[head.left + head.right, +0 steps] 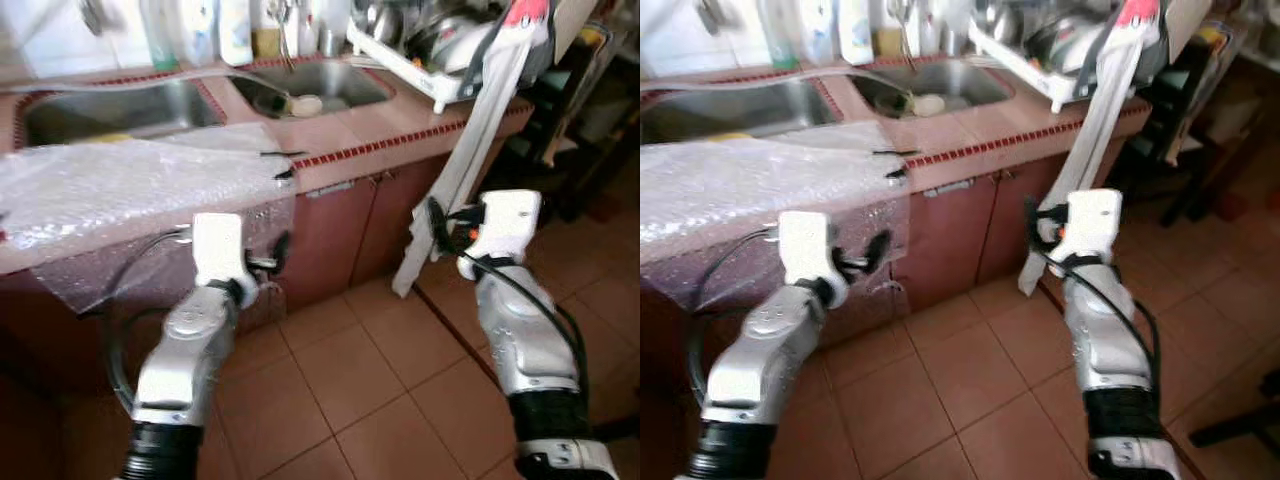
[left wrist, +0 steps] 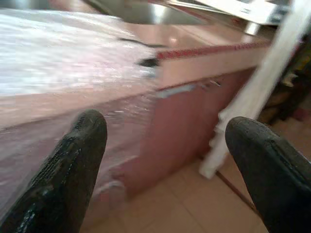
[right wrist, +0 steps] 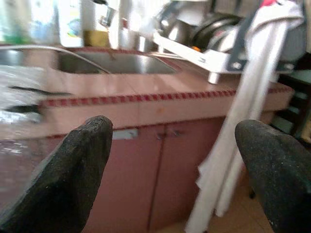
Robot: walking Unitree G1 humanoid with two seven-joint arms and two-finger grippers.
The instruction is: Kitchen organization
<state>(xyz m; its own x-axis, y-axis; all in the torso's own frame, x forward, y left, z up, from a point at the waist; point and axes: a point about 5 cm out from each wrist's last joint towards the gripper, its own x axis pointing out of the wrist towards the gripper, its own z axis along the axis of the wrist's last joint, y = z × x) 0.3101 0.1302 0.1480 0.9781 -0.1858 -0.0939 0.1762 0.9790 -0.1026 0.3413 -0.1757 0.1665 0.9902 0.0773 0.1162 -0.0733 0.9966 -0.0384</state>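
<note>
A sheet of clear bubble wrap [image 1: 120, 180] lies on the pink tiled counter [image 1: 370, 125] and droops over its front edge. My left gripper [image 1: 270, 258] is open and hovers in front of that hanging edge, slightly above counter height; the left wrist view shows its fingers [image 2: 82, 145] spread wide with nothing between them. My right gripper [image 1: 438, 225] is open too, held before the cabinet doors [image 1: 335, 235] beside a long white cloth [image 1: 470, 160] that hangs from the dish rack [image 1: 440, 80] down to the floor. Its fingertips [image 3: 87, 145] hold nothing.
Two steel sinks [image 1: 110, 110] [image 1: 340, 80] are set in the counter, with bottles [image 1: 235, 30] along the back wall. The dish rack carries pots and dishes. Dark furniture [image 1: 590, 130] stands at the right. Terracotta floor tiles [image 1: 370, 380] lie beneath my arms.
</note>
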